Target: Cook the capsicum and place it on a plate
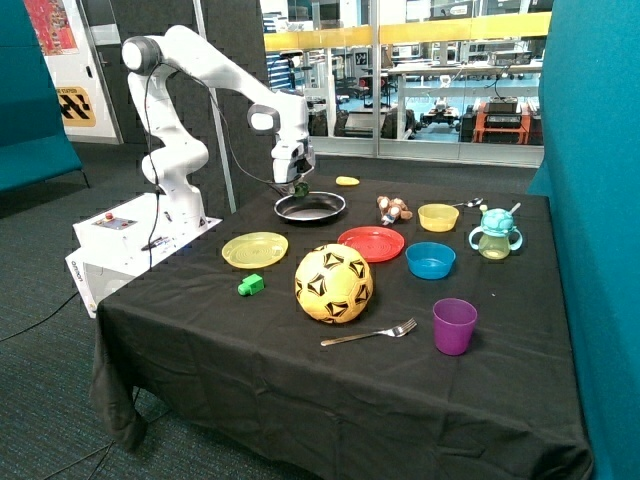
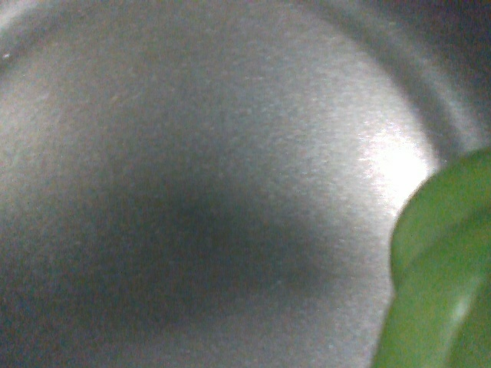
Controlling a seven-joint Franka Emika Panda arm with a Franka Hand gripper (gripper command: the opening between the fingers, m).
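A: How many dishes sit on the black tablecloth [image 1: 330, 400]?

B: Two plates: a yellow plate [image 1: 254, 249] at centre left and the red plate [image 1: 371, 243] in the middle of the frame, both bare. Two bowls: a blue bowl [image 1: 430, 260] just right of the red plate and a small yellow bowl [image 1: 438, 216] above it; I see nothing in either. One purple cup [image 1: 454, 325] at lower right, and one teal sippy cup [image 1: 495, 234] at right with yellowish liquid in it.

A: And the pan?

B: One dark frying pan [image 1: 310, 207], above the centre of the frame, behind the two plates. Its grey floor [image 2: 192, 192] fills the wrist view.

A: Where is the capsicum?

B: The capsicum [image 1: 299, 188] is a small dark green lump at the tip of the gripper [image 1: 298, 186], directly over the pan's far part. In the wrist view its green lobes [image 2: 441, 276] bulge in at the lower right corner, close over the pan floor. Whether it touches the pan, I cannot tell.

A: Is the pincer closed on it?

B: It seems clamped on the capsicum, fingers only as far apart as the vegetable is wide.

A: Anything else?

B: One yellow-and-black ball [image 1: 334, 283] in the lower middle, one fork [image 1: 368, 333] just below it, one bright green blocky toy [image 1: 250, 285] to the ball's left, one small yellow object [image 1: 347, 181] behind the pan, and a brown toy cluster [image 1: 393, 210] right of the pan.
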